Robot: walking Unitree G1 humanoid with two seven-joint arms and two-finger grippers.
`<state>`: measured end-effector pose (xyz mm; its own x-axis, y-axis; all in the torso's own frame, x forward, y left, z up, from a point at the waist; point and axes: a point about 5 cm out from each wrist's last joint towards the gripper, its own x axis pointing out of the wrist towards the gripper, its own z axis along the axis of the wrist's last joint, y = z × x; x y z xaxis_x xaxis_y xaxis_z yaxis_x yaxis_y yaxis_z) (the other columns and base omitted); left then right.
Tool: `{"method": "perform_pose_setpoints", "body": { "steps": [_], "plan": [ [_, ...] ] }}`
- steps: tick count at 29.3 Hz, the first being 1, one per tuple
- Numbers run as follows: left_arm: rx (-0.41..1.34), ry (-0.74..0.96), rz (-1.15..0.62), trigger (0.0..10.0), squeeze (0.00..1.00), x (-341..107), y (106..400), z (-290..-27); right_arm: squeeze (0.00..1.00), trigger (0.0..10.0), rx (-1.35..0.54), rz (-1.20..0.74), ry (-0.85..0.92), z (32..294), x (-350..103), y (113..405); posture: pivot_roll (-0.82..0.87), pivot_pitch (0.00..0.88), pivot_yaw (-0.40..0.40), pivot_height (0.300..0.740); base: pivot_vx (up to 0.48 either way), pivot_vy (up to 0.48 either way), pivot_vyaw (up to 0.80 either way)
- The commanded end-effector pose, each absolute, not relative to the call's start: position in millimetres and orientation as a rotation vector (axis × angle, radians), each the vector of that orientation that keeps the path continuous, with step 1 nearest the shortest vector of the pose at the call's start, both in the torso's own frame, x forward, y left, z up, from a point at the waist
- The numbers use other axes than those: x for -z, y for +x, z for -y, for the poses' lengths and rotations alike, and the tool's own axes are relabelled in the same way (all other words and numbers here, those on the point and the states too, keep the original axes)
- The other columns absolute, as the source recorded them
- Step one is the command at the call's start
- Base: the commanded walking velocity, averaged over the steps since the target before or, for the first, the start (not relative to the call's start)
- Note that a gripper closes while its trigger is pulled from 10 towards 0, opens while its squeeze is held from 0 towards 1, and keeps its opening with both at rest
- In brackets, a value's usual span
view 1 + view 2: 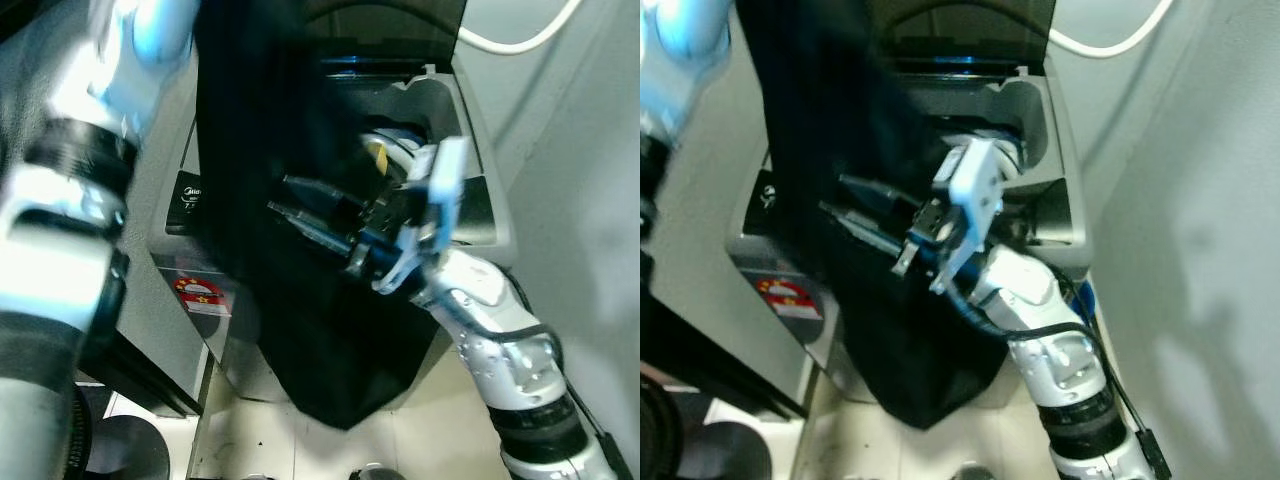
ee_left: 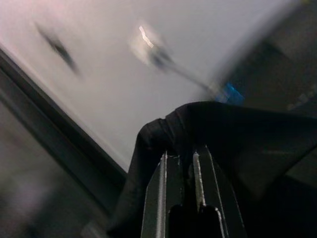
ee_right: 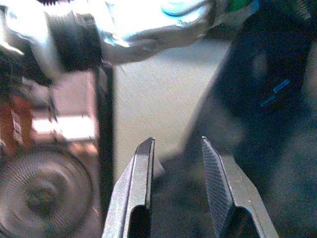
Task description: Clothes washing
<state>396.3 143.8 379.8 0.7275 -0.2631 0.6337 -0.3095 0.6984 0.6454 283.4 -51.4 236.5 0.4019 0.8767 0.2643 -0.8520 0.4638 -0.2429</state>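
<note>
You've got the left gripper (image 2: 181, 161) pinched narrow on the top fold of the garment (image 1: 300, 300), so the limp black cloth hangs down the washer's (image 1: 470, 150) front beside its open tub, while your right gripper (image 3: 176, 153) stands parted, empty, fingers against the cloth.

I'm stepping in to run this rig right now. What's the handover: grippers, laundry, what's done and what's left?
Left gripper: shut on the dark garment, holding it up high in front of the washing machine.
Right gripper: open, fingers spread, reaching toward the hanging cloth at mid-height.
The garment drapes down over the machine's front, almost to the floor. The lid is up and the tub is open.
Done: garment lifted, lid open.
Left: get the garment into the tub and release it, probably gathering the hanging part with the right gripper.
</note>
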Motion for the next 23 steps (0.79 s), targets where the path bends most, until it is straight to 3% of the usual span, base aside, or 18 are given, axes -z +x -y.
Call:
{"method": "perform_pose_setpoints", "body": {
  "steps": [1,8,16,17,19,20,23],
  "plan": [
    [-0.056,0.730,0.770,10.0,0.00,-387,396,-152,0.00,10.0,-1.101,0.367,-0.157,44,-231,286,0.00,0.000,0.047,0.740,0.000,0.000,0.00],
    [-0.141,0.709,0.776,10.0,0.00,-381,400,-165,0.00,10.0,-1.272,0.299,-0.277,24,-213,283,0.03,0.000,0.025,0.740,0.000,0.000,0.00],
    [-0.154,0.727,0.802,10.0,0.00,-395,397,-170,0.00,10.0,-1.177,0.359,-0.453,12,-211,298,0.03,0.000,0.023,0.740,0.000,0.000,0.00],
    [-0.150,0.724,0.806,10.0,0.00,-397,396,-170,0.18,10.0,-1.152,0.366,-0.463,12,-211,300,0.03,0.000,0.023,0.740,0.000,0.000,0.00],
    [-0.148,0.722,0.810,10.0,0.00,-397,396,-170,0.18,10.0,-1.140,0.363,-0.451,14,-211,300,0.03,0.000,0.023,0.740,0.000,0.000,0.00],
    [-0.143,0.720,0.812,10.0,0.00,-397,396,-169,1.00,10.0,-1.140,0.359,-0.422,16,-210,298,0.03,0.000,0.023,0.740,0.000,0.000,0.00],
    [-0.137,0.717,0.812,10.0,0.00,-397,396,-169,1.00,10.0,-1.177,0.345,-0.376,19,-208,293,0.02,0.000,0.024,0.740,0.000,0.000,0.00]
  ]
}}
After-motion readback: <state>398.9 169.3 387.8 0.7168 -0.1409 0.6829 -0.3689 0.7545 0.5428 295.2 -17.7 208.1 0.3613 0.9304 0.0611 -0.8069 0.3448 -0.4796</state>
